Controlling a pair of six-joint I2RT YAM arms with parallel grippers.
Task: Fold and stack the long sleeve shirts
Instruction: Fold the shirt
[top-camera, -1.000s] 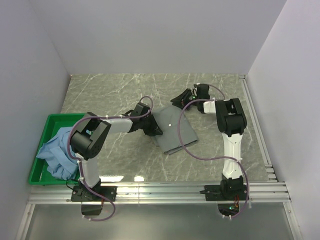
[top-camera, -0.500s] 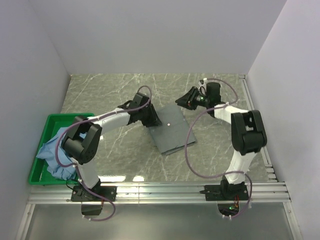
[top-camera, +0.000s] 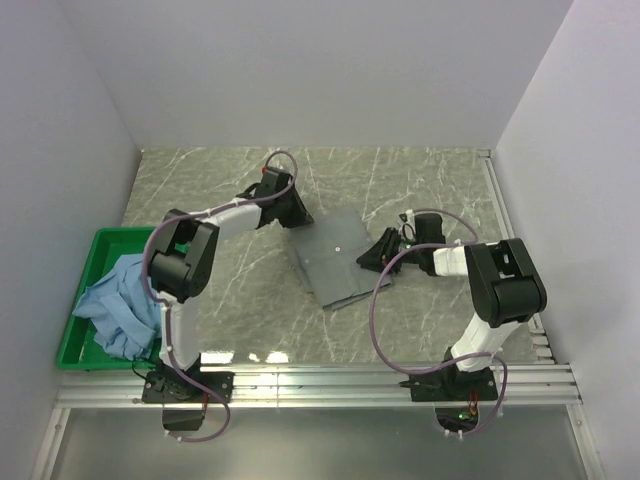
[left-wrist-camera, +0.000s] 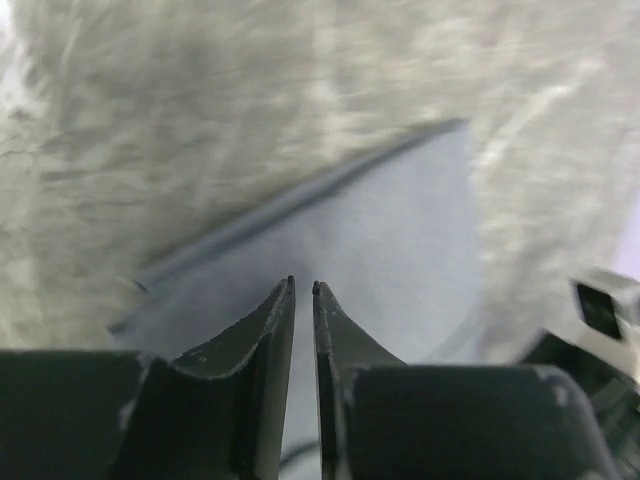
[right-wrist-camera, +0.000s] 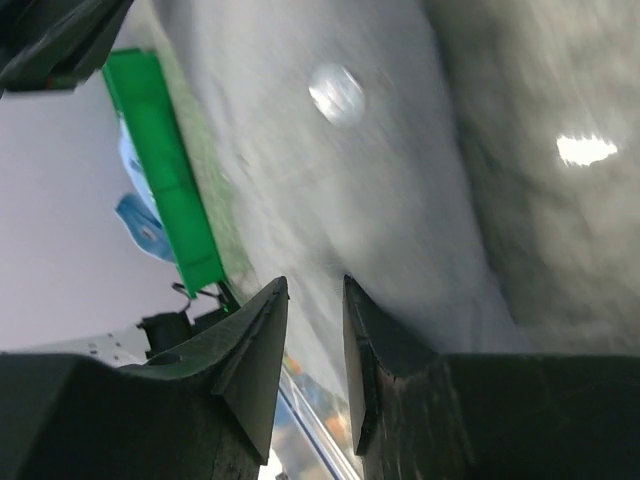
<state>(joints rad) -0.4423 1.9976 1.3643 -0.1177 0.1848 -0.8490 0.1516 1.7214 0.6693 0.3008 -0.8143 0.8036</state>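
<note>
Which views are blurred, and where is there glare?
Top external: sharp, small reflections on the table near the bases. Left wrist: table and grey-green shirt smeared by motion. Right wrist: smeared too, bright glare spots on the table.

I'm working in a lab-style test cell rather than any home or shop: plain white partition walls (top-camera: 320, 70) box in a marble-patterned tabletop (top-camera: 220, 180) on three sides. My two arms are bolted to an aluminium rail (top-camera: 320, 385) at the near edge, and a green plastic bin (top-camera: 70, 345) sits at the left.
</note>
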